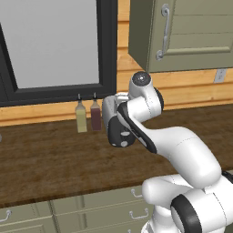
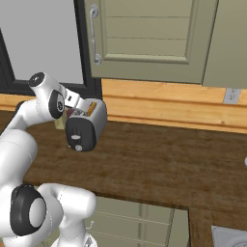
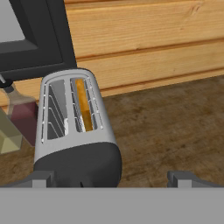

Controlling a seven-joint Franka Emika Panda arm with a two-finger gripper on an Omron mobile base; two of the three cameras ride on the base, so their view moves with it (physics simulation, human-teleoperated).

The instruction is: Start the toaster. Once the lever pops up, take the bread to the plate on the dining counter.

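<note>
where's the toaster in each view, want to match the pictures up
Left base view: partly hidden behind the arm.
Right base view: toaster left of centre, on the worktop, black end panel facing the camera.
Hand view: toaster left of centre, slots up, bread in the right slot.
Shared landmark: the two bottles beside it.

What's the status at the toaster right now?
Gripper open, fingers above the toaster, holding nothing. Bread in one slot. Two bottles beside it, not in the way.
</note>
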